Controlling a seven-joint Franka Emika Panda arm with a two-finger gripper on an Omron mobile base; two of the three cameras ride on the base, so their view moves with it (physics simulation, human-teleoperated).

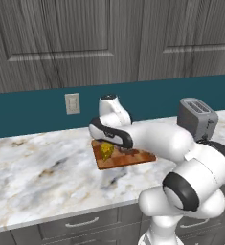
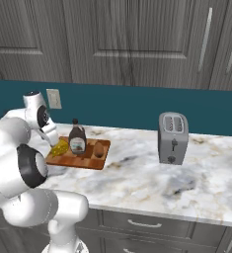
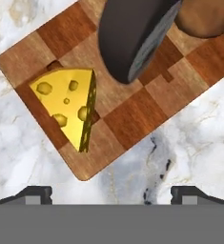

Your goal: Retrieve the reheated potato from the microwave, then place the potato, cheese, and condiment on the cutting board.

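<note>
In the left base view the arm hides the bottle and potato on the cutting board. The hand view's top edge crops the bottle and potato.

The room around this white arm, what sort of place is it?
A kitchen, computer-rendered by the look of it. A toaster stands on a marble counter with drawers below and grey cabinets above, and a cutting board holds a cheese wedge, a potato and a condiment bottle.

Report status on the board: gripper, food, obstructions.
Gripper open, empty, above the cutting board. Cheese, potato and condiment all on the board. Nothing in the way.
</note>
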